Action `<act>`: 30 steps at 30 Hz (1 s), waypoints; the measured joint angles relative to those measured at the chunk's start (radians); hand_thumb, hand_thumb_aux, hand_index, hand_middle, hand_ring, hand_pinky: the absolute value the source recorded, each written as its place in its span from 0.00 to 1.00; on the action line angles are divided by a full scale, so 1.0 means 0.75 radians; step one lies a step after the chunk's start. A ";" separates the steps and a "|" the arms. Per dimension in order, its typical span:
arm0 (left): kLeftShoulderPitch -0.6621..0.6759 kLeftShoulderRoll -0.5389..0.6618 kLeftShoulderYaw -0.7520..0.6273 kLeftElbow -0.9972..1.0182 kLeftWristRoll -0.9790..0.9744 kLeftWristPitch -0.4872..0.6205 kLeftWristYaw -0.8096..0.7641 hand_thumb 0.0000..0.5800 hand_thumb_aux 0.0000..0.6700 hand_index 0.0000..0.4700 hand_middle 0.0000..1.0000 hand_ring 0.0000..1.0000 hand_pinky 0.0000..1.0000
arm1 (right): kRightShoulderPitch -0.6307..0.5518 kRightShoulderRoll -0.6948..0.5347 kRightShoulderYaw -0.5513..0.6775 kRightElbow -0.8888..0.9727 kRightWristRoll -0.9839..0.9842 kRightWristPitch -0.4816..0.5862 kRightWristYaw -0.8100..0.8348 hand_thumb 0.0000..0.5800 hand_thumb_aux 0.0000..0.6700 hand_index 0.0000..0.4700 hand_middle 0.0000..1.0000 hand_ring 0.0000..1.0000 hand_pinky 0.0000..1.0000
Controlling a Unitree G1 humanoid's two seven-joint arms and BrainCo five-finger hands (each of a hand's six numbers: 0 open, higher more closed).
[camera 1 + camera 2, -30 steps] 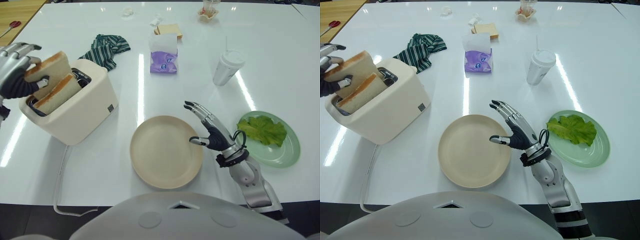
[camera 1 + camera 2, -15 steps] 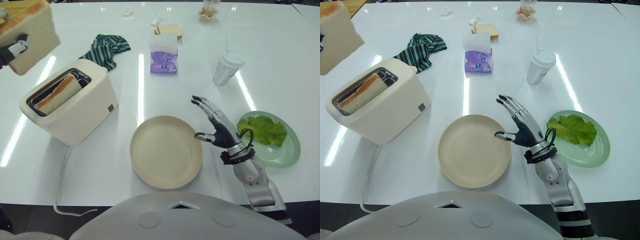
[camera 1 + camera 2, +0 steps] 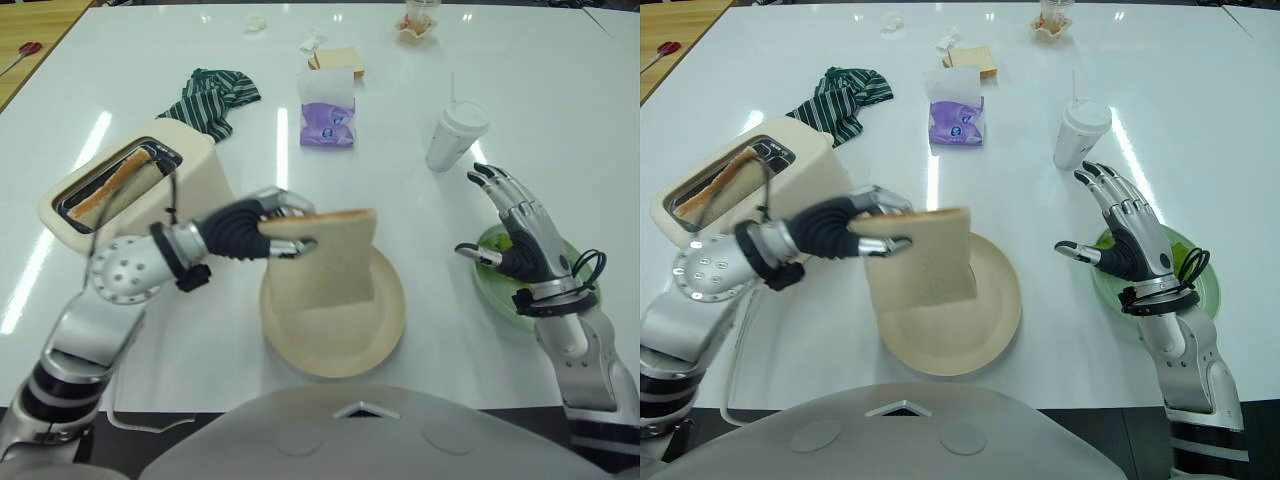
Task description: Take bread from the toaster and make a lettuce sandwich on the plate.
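First-slice step here: the left hand (image 3: pixel 245 228) has its fingers pinched on the top edge of a bread slice (image 3: pixel 335 265), which hangs upright right over the plate (image 3: pixel 335 350). I reckon the next move is lowering it and tipping it flat so it lands inside the rim, not across it. Another slice (image 3: pixel 112 186) sits in the toaster (image 3: pixel 195 175), left of the plate. The right hand (image 3: pixel 518 240) is spread wide and holding nothing, right of the plate over the green dish (image 3: pixel 1205 285), so there's open table between.

The left hand (image 3: pixel 248 228) has a dark rubbery palm and silver-grey metal fingers (image 3: pixel 286 198). A black band (image 3: pixel 192 277) rings its wrist, and the silver forearm (image 3: pixel 95 325) carries a round disc (image 3: pixel 122 273) dotted with small screws. The right hand (image 3: pixel 522 245) matches, with a black cable (image 3: pixel 588 262) looped at its wrist.
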 measured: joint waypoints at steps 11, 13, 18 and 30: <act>-0.030 -0.205 -0.419 0.514 0.398 -0.215 0.009 1.00 1.00 1.00 1.00 1.00 1.00 | 0.016 -0.011 -0.003 0.009 -0.017 -0.026 -0.018 0.00 0.00 0.00 0.00 0.00 0.00; -0.030 -0.220 -0.439 0.548 0.462 -0.255 0.030 1.00 1.00 1.00 1.00 1.00 1.00 | 0.023 -0.046 -0.053 0.023 -0.019 -0.032 -0.018 0.00 0.00 0.00 0.00 0.00 0.00; -0.032 -0.151 -0.499 0.544 0.864 -0.395 0.126 0.99 0.93 0.93 0.00 0.00 0.00 | 0.066 -0.232 -0.207 0.196 -0.135 -0.072 -0.072 0.00 0.00 0.00 0.00 0.00 0.00; -0.148 -0.101 -0.461 0.416 1.653 -0.556 0.318 0.00 0.00 0.00 0.00 0.00 0.00 | 0.093 -0.519 -0.201 0.689 -0.365 -0.182 -0.334 0.05 0.03 0.03 0.00 0.00 0.00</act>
